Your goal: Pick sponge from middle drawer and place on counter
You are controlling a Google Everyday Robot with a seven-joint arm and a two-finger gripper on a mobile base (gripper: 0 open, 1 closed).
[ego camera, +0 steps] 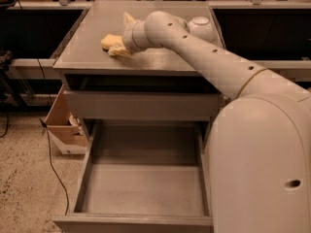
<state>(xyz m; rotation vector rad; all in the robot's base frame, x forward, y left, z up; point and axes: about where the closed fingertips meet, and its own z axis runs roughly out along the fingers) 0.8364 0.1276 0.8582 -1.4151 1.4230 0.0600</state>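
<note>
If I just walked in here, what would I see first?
The big white robot arm stretches from the lower right across the counter. Its gripper is right by the yellow sponge on the counter's left part. Below, the middle drawer stands pulled wide open, and a white bowl sits at the counter's back right.

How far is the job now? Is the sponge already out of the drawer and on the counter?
Done: the middle drawer stands open with a bare floor, and the sponge is up at the counter. In hand: the gripper is right at the sponge; it is open and does not grip it. Left: leave the sponge lying there and draw the arm back.
</note>
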